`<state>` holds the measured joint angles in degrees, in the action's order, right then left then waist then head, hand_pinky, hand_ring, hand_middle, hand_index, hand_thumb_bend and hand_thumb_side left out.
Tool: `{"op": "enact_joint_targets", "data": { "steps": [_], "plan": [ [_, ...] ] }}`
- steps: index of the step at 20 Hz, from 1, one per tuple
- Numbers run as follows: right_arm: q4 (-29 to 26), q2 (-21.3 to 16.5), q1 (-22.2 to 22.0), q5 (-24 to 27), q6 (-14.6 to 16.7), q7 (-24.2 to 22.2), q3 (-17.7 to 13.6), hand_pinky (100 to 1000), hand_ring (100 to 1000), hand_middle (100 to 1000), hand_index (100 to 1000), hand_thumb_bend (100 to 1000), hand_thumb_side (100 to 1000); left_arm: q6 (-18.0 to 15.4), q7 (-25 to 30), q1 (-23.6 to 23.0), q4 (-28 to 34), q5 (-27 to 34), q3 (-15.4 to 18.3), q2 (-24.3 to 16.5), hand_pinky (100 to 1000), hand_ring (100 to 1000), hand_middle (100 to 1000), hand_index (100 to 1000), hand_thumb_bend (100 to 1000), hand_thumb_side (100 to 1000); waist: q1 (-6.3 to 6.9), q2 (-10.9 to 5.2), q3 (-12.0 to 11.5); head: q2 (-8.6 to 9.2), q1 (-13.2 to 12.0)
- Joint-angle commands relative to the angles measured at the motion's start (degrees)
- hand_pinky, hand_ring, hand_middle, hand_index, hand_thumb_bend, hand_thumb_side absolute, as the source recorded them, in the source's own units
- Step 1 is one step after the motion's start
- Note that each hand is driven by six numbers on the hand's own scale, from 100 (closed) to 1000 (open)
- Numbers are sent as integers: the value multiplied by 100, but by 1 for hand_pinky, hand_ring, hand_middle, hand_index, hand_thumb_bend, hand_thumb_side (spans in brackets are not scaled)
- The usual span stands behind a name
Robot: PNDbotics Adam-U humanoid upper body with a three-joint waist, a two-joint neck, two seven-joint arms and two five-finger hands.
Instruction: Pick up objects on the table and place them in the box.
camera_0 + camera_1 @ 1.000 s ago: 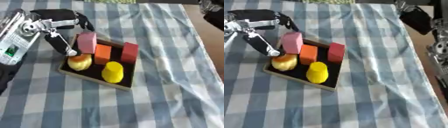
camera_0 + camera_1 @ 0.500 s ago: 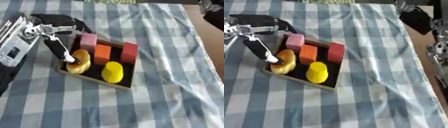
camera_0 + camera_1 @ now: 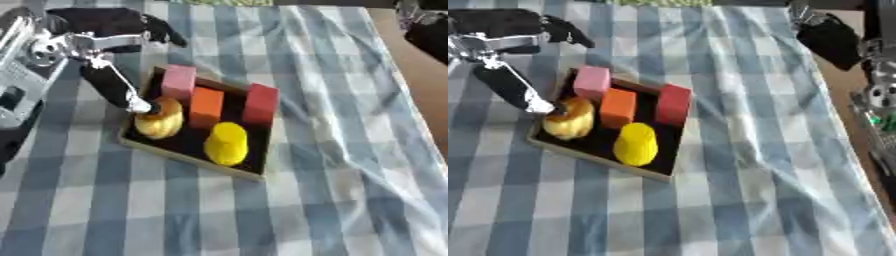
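- Left hand (image 3: 109,82): enters from the upper left of both views; one straight dark finger slants down, its pale tip touching the upper left side of the bun (image 3: 160,118). No fingers curl round anything, so it counts as open and carrying nothing.
- Right hand (image 3: 831,41): a dark shape at the upper right, off the cloth, well apart from the box; I cannot tell how its fingers stand.
- Box (image 3: 194,158): shallow, dark inside with a pale wooden rim, set askew on the cloth, left of centre.
- Bun: tan and golden, rounded, at the box's left side, resting inside against the rim.
- Pink block (image 3: 178,82): upright, at the far left corner of the box.
- Orange block (image 3: 206,107): upright, between the pink block and the red block (image 3: 260,104), just beside the bun.
- Red block: upright, at the far right side of the box.
- Yellow piece (image 3: 227,143): rounded, tapering to a flat top, at the near right part of the box.
- Cloth (image 3: 332,165): blue and white check, rumpled on the right; no loose object shows on it.
- Progress, as judged: five things lie in the box and nothing else shows to pick up, so the task looks close to done; what remains seems to be lifting the finger clear of the bun.
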<state>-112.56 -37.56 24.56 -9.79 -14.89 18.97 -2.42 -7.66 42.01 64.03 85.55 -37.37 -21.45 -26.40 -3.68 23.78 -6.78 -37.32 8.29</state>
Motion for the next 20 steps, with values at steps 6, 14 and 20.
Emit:
{"op": "enact_joint_targets", "data": {
  "steps": [6, 14, 20],
  "plan": [
    [-60, -159, 8, 16, 19, 28, -65, 803, 753, 538, 700, 238, 348, 483, -500, 43, 1312, 735, 555, -453, 889, 842, 807, 881, 240, 100, 73, -327, -55, -41, 76],
    [-199, -198, 44, -10, 87, 225, -196, 804, 754, 545, 703, 231, 339, 1463, -2807, -836, 2812, 2024, 1420, -1271, 883, 838, 794, 852, 161, 171, 40, -371, -127, 27, 133],
    [-203, -161, 76, 125, 367, 572, -286, 804, 757, 553, 706, 199, 343, 866, -5059, -2117, 2903, 3493, 1950, -1730, 872, 832, 788, 875, 170, 292, -20, -389, -193, 139, 113]
  ]
}}
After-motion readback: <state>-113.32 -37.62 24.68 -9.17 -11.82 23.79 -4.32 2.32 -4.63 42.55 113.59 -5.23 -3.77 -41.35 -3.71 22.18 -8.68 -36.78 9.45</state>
